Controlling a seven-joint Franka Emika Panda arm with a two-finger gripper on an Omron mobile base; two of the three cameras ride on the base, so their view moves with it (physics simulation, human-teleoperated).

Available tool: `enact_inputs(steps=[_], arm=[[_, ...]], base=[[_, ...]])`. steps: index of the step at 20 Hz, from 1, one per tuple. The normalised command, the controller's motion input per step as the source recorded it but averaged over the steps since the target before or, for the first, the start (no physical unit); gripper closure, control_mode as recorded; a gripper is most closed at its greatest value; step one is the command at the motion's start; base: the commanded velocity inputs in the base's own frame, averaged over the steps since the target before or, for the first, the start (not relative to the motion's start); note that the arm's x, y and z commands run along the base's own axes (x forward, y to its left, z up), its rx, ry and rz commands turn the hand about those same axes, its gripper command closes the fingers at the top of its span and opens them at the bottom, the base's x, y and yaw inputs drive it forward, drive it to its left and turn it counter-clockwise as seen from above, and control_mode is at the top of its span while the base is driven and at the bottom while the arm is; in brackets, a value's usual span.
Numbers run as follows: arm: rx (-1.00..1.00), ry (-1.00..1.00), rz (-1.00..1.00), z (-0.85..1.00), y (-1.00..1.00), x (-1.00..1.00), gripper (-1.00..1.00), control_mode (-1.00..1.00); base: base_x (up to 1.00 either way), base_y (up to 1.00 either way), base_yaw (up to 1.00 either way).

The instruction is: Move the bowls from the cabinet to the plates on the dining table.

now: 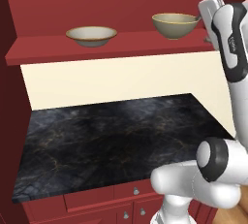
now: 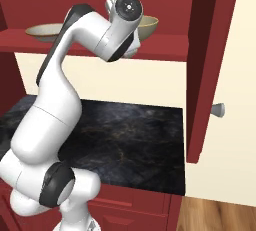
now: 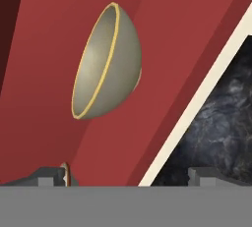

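Note:
Two bowls stand on the red shelf [image 1: 111, 46] of the open cabinet. The shallow cream bowl [image 1: 91, 35] is on the left and the deeper olive-tan bowl [image 1: 176, 25] on the right. The arm's hand [image 1: 213, 9] hovers at shelf height just right of the deeper bowl, partly covering it [image 2: 149, 25] in the right base view. In the rolled hand view the deeper bowl [image 3: 106, 64] lies ahead of my gripper [image 3: 132, 177] and apart from it. My gripper is open, its fingertips [image 3: 51, 176] wide apart with nothing between them. The plates and the dining table are out of view.
A black marble counter [image 1: 116, 136] runs under the shelf, with red drawers [image 1: 135, 191] below it. The cabinet's open door [image 2: 200, 65] hangs at the right with its knob [image 2: 218, 109] sticking out. A cream wall [image 1: 121, 77] backs the counter.

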Motion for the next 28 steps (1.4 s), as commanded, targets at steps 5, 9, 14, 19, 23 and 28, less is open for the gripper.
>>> enact_inputs(steps=[5,9,14,19,23,28], arm=[[0.0,0.01,0.0,0.0,-0.04,0.27,-1.0,-1.0],[0.0,0.0,0.0,-0.02,-0.06,0.35,-1.0,-1.0],[0.0,0.0,0.0,-0.13,-0.05,0.37,-1.0,-1.0],[0.0,0.01,0.0,-0.15,-0.06,0.38,-1.0,-1.0],[0.0,0.0,0.0,-0.07,-0.08,0.43,-1.0,-1.0],[0.0,0.01,0.0,-0.01,-0.04,0.39,-1.0,-1.0]], base=[[0.0,0.0,0.0],[0.0,0.0,0.0],[0.0,0.0,0.0],[0.0,0.0,0.0],[0.0,0.0,0.0],[0.0,0.0,0.0]])
